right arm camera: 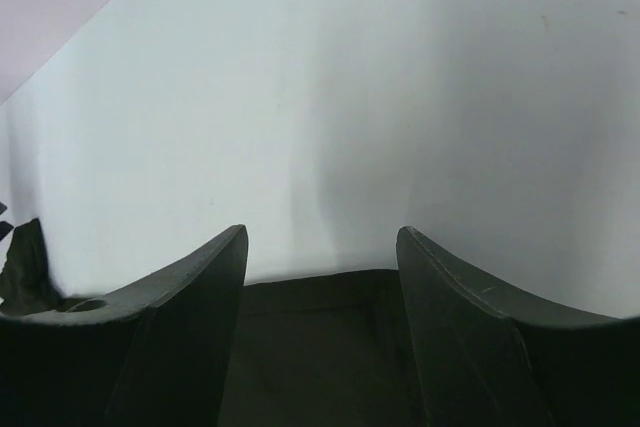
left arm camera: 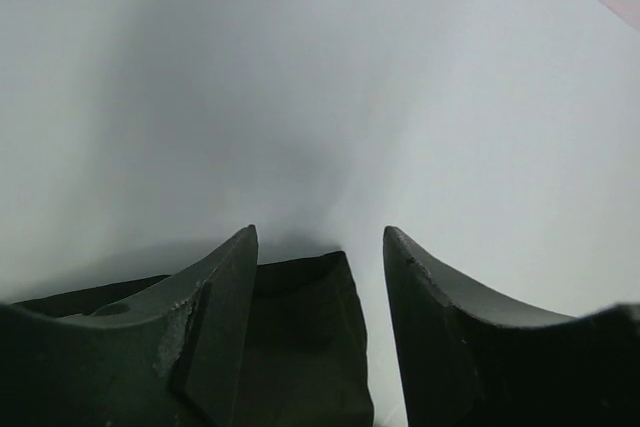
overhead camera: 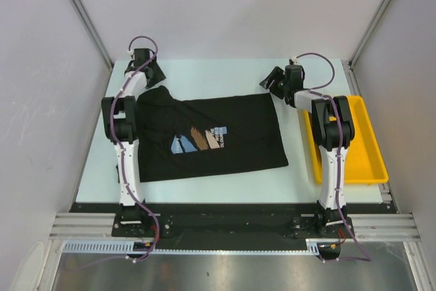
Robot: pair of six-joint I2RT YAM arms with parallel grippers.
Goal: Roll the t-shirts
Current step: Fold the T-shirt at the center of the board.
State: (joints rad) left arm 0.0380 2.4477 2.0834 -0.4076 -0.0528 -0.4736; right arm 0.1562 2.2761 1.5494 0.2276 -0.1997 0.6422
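Note:
The black t-shirt point(overhead camera: 211, 138) lies flat on the white table, its blue, brown and white print point(overhead camera: 199, 141) facing up. My left gripper point(overhead camera: 154, 73) is open above the shirt's far left corner; in the left wrist view point(left arm camera: 320, 237) black cloth point(left arm camera: 300, 337) lies between its fingers. My right gripper point(overhead camera: 270, 81) is open above the far right corner; in the right wrist view point(right arm camera: 322, 237) the shirt's edge point(right arm camera: 320, 347) lies between its fingers. Neither holds the cloth. The teal-blue t-shirt is out of view.
A yellow tray point(overhead camera: 364, 144) stands on the table's right side under the right arm. White walls and metal posts enclose the table point(overhead camera: 204, 76) at the back and sides.

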